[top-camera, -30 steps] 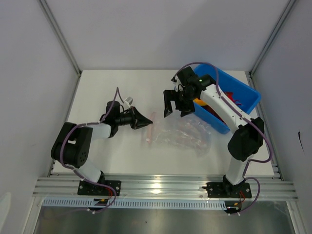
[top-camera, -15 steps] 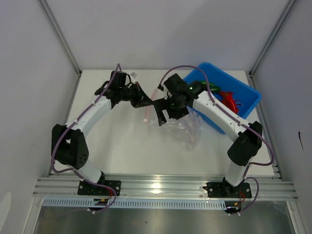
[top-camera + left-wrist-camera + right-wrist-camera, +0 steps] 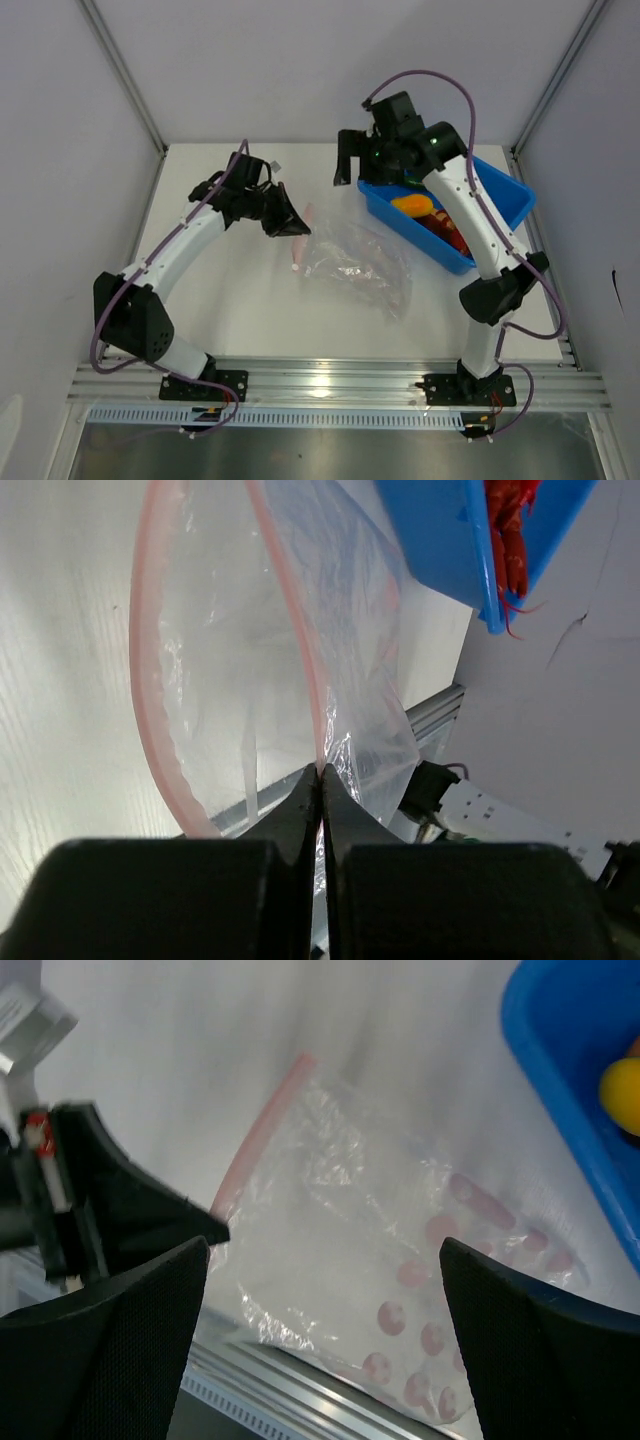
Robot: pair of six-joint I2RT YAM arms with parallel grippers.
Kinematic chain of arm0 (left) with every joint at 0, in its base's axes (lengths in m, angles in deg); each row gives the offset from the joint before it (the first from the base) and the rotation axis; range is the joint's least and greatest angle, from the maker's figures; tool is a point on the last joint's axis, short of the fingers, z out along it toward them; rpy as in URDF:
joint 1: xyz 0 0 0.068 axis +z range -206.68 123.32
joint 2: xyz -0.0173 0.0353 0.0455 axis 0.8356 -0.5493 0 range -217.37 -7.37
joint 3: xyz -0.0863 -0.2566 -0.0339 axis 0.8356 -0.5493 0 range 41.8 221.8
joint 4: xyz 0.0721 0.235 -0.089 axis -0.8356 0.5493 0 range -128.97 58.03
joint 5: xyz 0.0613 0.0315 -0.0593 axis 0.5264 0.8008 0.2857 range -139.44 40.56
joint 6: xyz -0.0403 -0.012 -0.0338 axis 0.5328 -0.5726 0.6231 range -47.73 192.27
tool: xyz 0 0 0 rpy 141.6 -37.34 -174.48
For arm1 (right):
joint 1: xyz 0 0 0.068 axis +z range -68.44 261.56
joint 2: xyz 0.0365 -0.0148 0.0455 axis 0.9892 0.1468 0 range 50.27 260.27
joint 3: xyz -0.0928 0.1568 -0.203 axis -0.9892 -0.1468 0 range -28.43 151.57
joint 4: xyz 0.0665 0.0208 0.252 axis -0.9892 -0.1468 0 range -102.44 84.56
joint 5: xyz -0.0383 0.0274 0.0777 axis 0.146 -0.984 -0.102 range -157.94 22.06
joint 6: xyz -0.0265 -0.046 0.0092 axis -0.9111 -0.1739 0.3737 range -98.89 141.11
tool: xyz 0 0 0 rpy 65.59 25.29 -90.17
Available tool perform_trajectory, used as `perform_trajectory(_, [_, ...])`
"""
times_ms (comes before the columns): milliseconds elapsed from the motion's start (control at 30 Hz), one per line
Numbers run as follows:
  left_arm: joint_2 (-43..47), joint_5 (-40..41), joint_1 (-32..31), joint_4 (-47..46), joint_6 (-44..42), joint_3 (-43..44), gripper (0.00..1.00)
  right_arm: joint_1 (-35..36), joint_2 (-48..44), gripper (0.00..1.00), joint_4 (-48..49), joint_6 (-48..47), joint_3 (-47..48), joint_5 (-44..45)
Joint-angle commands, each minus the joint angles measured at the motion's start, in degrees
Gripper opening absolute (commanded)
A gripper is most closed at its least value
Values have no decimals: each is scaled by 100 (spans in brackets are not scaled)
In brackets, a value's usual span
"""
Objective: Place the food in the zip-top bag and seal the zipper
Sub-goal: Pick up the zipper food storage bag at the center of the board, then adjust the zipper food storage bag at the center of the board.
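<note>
The clear zip-top bag (image 3: 356,263) lies crinkled mid-table, its pink zipper (image 3: 302,240) at the left end. My left gripper (image 3: 292,224) is shut on one lip of the zipper (image 3: 318,710), and the other lip (image 3: 148,680) curves away, so the mouth gapes. My right gripper (image 3: 362,166) hangs open and empty above the near-left end of the blue bin (image 3: 497,193). In the right wrist view the bag (image 3: 380,1260) and zipper (image 3: 262,1135) lie below the spread fingers (image 3: 120,1340). The food is in the bin: a yellow-orange fruit (image 3: 412,205) and a red lobster.
The blue bin stands at the back right, close to the bag's right end. An aluminium rail (image 3: 340,380) runs along the near table edge. Grey walls enclose the table on three sides. The left arm (image 3: 175,255) arches over the left half of the table.
My right gripper has lifted away from the bag's mouth and swung back over the bin's end. My left gripper has stayed shut on the zipper and moved up.
</note>
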Motion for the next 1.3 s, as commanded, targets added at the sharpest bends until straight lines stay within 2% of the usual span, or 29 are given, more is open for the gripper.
perform_trajectory(0, [482,72,-164,-313,-638,153,1,-460,547,99,-683,711,813,-325])
perform_trajectory(67, [604,99,-199,-426,-859,154,1,-479,680,99,-789,774,1104,-519])
perform_trajectory(233, [1158,-76,-234,-1216,-1544,22,1,-461,733,99,-816,1055,1025,-625])
perform_trajectory(300, [1316,20,-287,-1270,-1896,110,1,-478,742,98,-834,1090,1096,-677])
perform_trajectory(533, [1238,-270,-313,-1183,-2556,610,1,-452,734,96,-667,1266,1202,-985])
perform_trajectory(767, [887,72,-463,-471,-3171,1191,1,-259,479,96,-61,1214,1193,-1011])
perform_trajectory(967, [851,125,-665,-339,-3268,1208,1,-241,470,95,176,1258,1246,-1020])
perform_trajectory(1267, [746,284,-928,-295,-3268,1191,1,-39,57,95,467,1135,1017,-406])
